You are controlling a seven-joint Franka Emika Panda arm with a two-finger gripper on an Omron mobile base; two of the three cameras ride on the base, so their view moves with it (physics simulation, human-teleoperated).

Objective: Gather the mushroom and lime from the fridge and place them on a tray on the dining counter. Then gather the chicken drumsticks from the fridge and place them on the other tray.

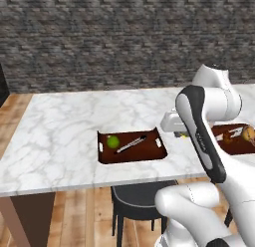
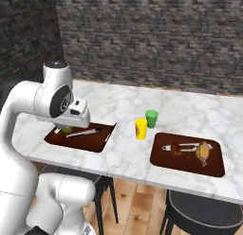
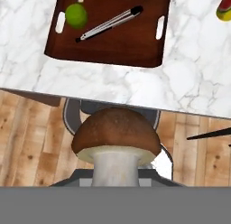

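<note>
Between the tips of our gripper sits the mushroom, pinched low on its pale stem with the brown cap pointing forward toward the table. We judge it light, soft and easily bruised — the stem is the sensible hold, gently, since the smooth cap could slip. Our hand hovers over the near edge of the table, level with its front, the arm bent sharply at the elbow. Beyond lies the near tray, already carrying the lime beside a long utensil.
</note>
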